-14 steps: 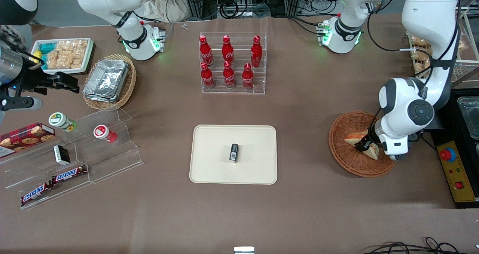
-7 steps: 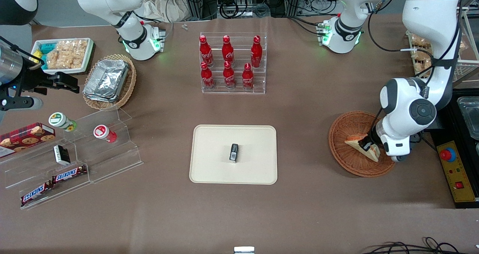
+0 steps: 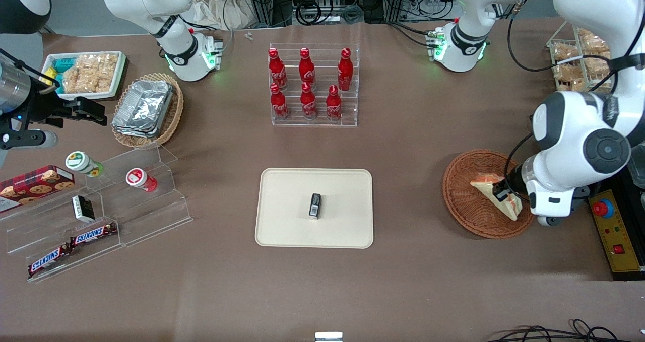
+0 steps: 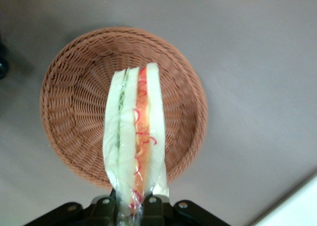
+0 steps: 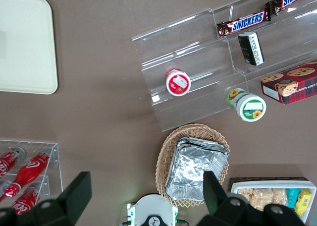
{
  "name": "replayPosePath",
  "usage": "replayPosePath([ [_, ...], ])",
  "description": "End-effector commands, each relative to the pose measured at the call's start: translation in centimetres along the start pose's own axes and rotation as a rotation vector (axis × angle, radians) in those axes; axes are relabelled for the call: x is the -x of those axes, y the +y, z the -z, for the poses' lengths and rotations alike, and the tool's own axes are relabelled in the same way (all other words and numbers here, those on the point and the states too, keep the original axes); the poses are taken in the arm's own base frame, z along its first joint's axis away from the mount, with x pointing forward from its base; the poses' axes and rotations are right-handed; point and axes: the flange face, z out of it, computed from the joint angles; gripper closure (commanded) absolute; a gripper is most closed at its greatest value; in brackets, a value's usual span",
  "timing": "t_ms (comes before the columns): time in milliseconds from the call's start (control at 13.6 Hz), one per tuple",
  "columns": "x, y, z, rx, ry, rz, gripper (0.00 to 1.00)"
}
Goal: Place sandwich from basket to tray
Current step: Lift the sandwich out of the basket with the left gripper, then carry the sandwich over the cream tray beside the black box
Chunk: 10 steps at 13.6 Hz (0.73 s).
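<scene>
One tool (image 3: 500,195) pinches sandwich (image 4: 134,141), apparently lifted above basket (image 4: 69,112); wrist view shows filling.

front cam looks down on everything; left wrist cam sits close over the basket (image 4: 74,102), sharing it.

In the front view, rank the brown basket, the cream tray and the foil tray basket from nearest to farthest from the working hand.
The hand is shut on the sandwich.
1. Basket: directly beneath the hand.
2. Tray: mid-table, toward the parked arm.
3. Foil tray basket: at the parked arm's end, farther from the camera.
</scene>
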Motion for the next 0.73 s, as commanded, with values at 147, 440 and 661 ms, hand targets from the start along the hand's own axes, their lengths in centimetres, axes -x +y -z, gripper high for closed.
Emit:
replayPosePath([
  [147,5.2,6.5,4.5,0.036,0.004,-0.204,1.00],
  [440,13.1,14.1,1.3,-0.031,0.033,-0.438,1.00],
  [661,16.6,17.5,-1.9,-0.027,0.015,-0.524,1.00],
])
